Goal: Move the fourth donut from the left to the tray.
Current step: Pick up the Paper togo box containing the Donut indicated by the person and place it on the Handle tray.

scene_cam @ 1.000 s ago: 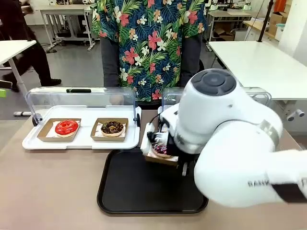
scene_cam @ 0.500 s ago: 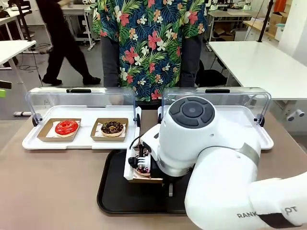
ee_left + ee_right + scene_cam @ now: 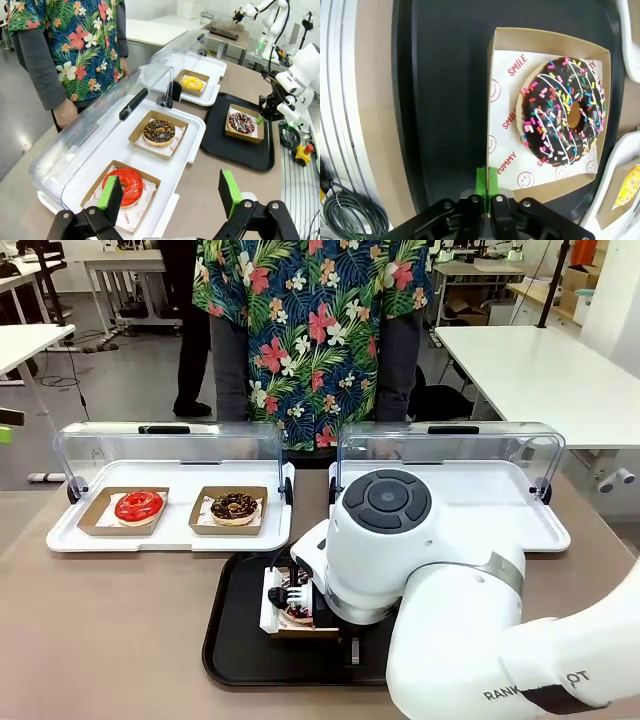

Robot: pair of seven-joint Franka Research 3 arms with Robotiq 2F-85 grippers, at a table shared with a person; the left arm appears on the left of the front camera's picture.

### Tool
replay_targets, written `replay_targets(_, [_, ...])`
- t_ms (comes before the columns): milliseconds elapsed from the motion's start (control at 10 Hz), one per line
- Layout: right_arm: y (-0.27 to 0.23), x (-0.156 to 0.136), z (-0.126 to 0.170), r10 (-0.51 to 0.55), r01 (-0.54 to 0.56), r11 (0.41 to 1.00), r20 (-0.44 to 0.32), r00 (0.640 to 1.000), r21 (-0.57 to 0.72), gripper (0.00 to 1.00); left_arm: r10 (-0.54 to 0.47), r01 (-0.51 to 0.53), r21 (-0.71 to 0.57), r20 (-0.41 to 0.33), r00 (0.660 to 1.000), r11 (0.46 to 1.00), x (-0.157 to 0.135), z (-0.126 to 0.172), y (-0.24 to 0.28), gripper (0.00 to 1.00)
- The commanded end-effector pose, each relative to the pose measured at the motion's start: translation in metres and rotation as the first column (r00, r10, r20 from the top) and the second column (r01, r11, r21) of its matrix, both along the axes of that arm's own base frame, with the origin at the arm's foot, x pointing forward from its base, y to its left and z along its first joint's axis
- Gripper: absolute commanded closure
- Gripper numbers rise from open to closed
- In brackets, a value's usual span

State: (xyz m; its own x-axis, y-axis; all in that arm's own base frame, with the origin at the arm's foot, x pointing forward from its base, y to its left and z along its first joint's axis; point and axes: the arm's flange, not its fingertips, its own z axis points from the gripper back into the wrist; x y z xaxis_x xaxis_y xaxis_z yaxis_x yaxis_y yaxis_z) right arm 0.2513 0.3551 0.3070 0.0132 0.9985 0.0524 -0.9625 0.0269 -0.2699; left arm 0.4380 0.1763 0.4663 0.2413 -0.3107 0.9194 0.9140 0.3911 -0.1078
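Observation:
The fourth donut (image 3: 563, 110), chocolate-glazed with white drizzle and coloured sprinkles, sits in its brown cardboard holder (image 3: 500, 42) over the black tray (image 3: 440, 100). My right gripper (image 3: 487, 186) is shut on the holder's near wall, with its green pads pinching the cardboard. From the front, the holder (image 3: 293, 608) lies low on the tray (image 3: 240, 645), partly hidden behind my right arm (image 3: 440, 580). In the left wrist view the donut (image 3: 241, 122) rests inside the tray (image 3: 240, 152). My left gripper (image 3: 170, 194) hangs open and holds nothing, above the table by the left display tray.
A white display tray (image 3: 170, 532) with its clear lid up holds a red donut (image 3: 138, 506) and a chocolate crumb donut (image 3: 234, 507). A second display tray (image 3: 510, 510) at the right holds a yellow donut (image 3: 192, 82). A person in a floral shirt (image 3: 310, 330) stands at the far edge.
My right arm has carried the holder with the donut leftward and down, from the near edge of the right display tray to low over the black tray.

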Motion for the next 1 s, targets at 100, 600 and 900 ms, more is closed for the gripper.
replay_targets(100, [-0.046,-0.029,-0.027,-0.021,0.021,1.0,0.029,0.999,0.006,0.98,-0.002,0.002,0.008,-0.001,1.0,1.0,0.0,0.0,-0.001,0.0])
replay_targets(600, [-0.054,-0.028,-0.001,-0.045,0.045,0.999,0.009,0.999,0.029,0.0,-0.002,0.002,0.008,-0.001,1.0,1.0,0.0,0.0,-0.001,0.0])
replay_targets(900, [-0.061,-0.03,0.033,-0.059,0.059,0.995,0.002,0.998,0.076,0.1,-0.002,0.002,0.008,-0.001,1.0,1.0,0.0,0.0,-0.001,0.0])
